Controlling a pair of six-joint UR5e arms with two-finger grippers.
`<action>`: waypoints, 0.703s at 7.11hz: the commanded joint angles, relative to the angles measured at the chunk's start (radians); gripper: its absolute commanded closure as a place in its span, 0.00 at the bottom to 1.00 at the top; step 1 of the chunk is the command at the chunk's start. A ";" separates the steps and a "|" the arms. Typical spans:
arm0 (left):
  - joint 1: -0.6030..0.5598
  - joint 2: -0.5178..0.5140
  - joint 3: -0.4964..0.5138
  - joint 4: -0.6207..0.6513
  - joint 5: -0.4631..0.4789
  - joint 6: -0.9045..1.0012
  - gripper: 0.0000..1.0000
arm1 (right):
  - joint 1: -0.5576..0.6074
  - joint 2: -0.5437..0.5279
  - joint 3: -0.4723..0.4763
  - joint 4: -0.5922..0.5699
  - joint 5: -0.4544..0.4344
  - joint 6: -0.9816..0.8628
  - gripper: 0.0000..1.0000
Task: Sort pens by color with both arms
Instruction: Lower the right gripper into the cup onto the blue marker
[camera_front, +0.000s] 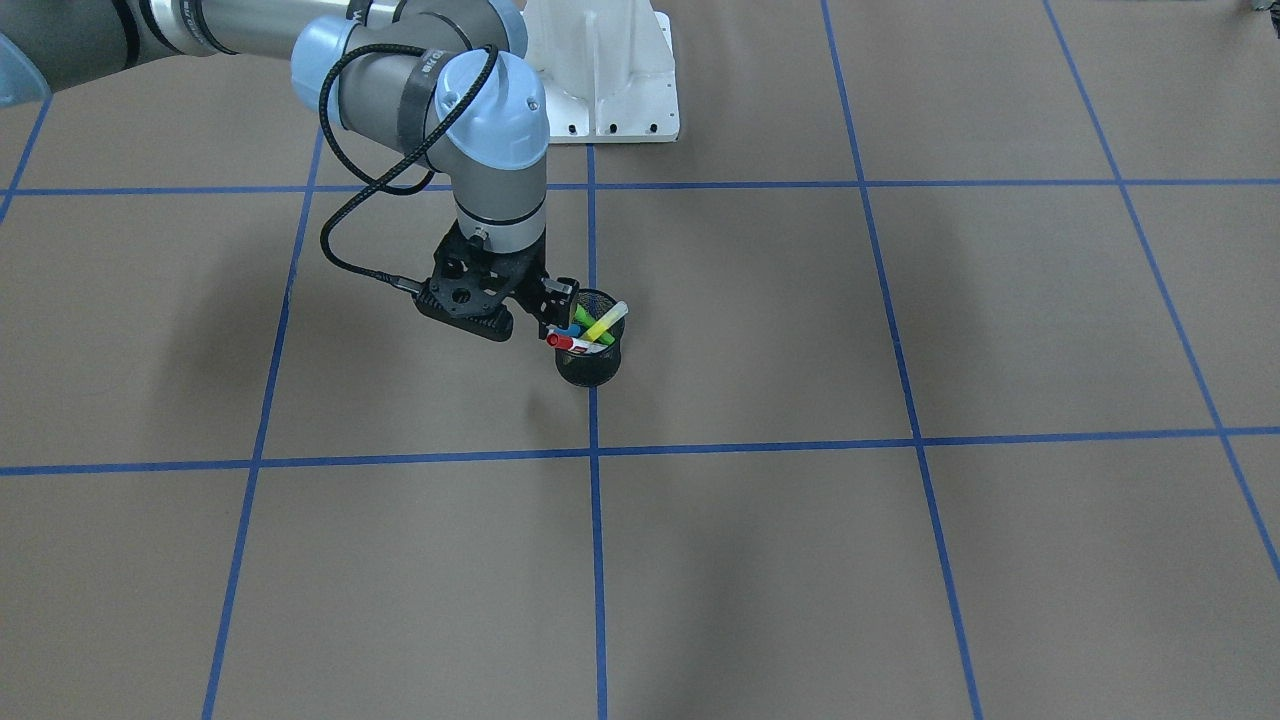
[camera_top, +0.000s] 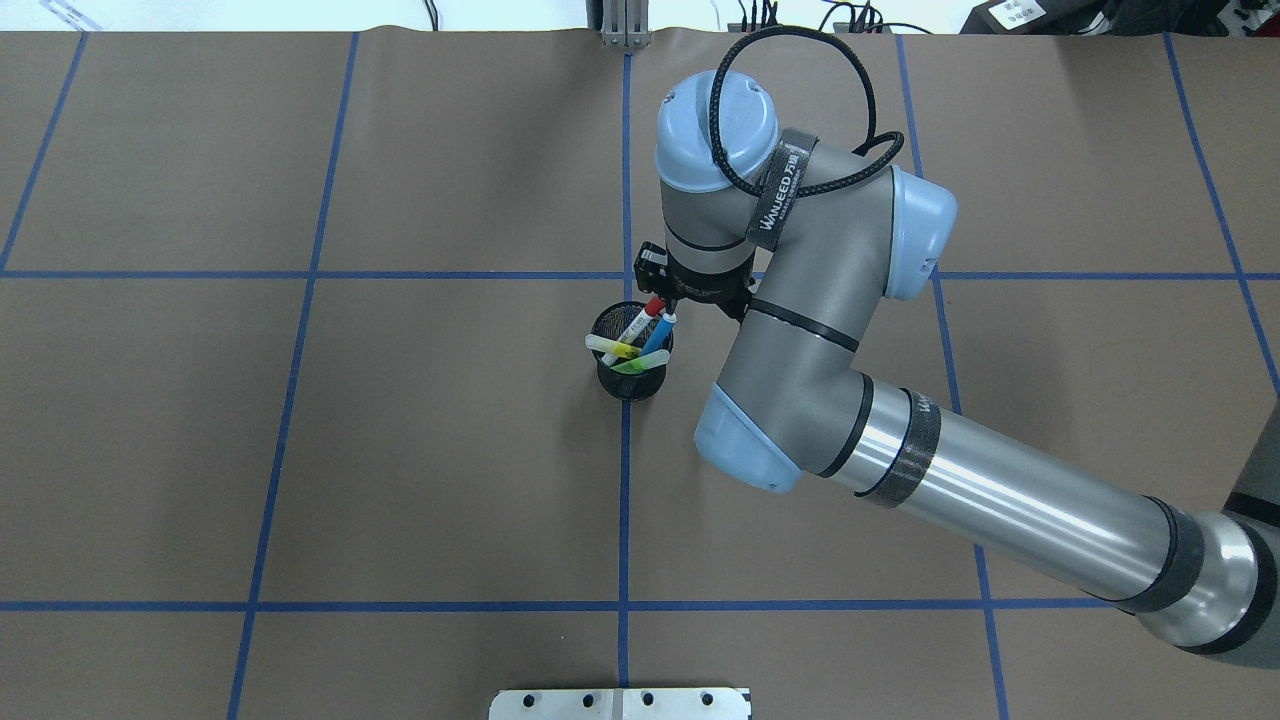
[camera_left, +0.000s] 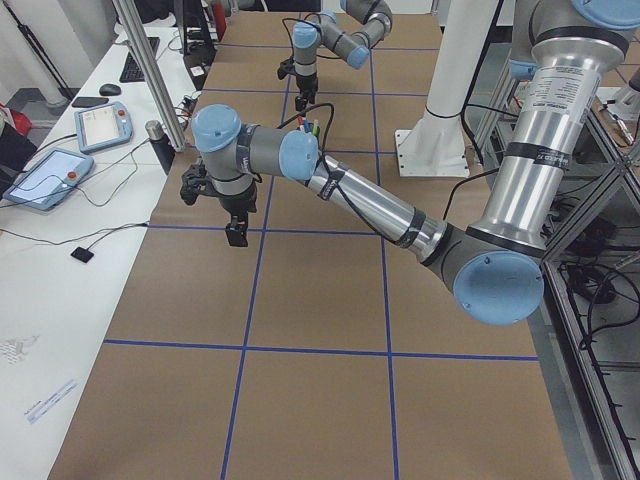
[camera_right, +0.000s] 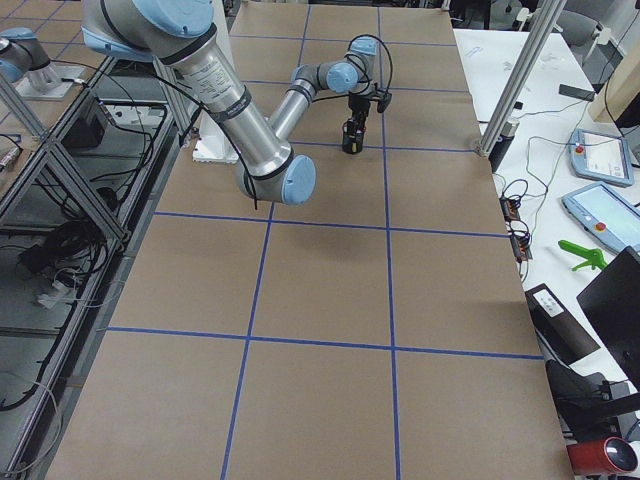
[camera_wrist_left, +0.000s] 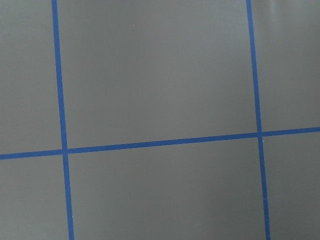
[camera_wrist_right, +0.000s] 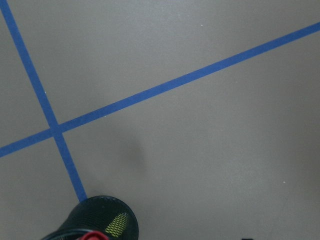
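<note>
All the pens stand in a black mesh cup (camera_front: 590, 368) at the table's middle: the white marker with a red cap (camera_front: 556, 341), the blue marker (camera_front: 567, 329), the yellow highlighter (camera_front: 606, 322) and the green highlighter (camera_front: 581, 317). The cup also shows in the overhead view (camera_top: 630, 381). My right gripper (camera_front: 556, 316) hangs just above the cup's rim, over the red cap (camera_top: 655, 304). It looks open and holds nothing. My left gripper (camera_left: 237, 233) shows only in the exterior left view, above bare table far from the cup. I cannot tell whether it is open or shut.
Brown paper with blue tape grid lines (camera_front: 592, 450) covers the table. The white pedestal base (camera_front: 600, 70) stands behind the cup. The right arm's elbow (camera_top: 750, 445) hangs over the table beside the cup. Tablets and cables lie on a side bench (camera_left: 50, 175).
</note>
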 joint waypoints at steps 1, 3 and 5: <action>0.000 0.000 -0.001 0.000 0.000 0.000 0.01 | 0.001 0.010 -0.032 0.060 -0.001 0.008 0.15; 0.000 0.000 -0.001 0.001 0.000 0.000 0.01 | 0.000 0.020 -0.032 0.060 0.000 0.005 0.25; -0.001 0.000 -0.007 0.001 0.000 0.000 0.01 | -0.020 0.018 -0.034 0.062 -0.001 0.008 0.31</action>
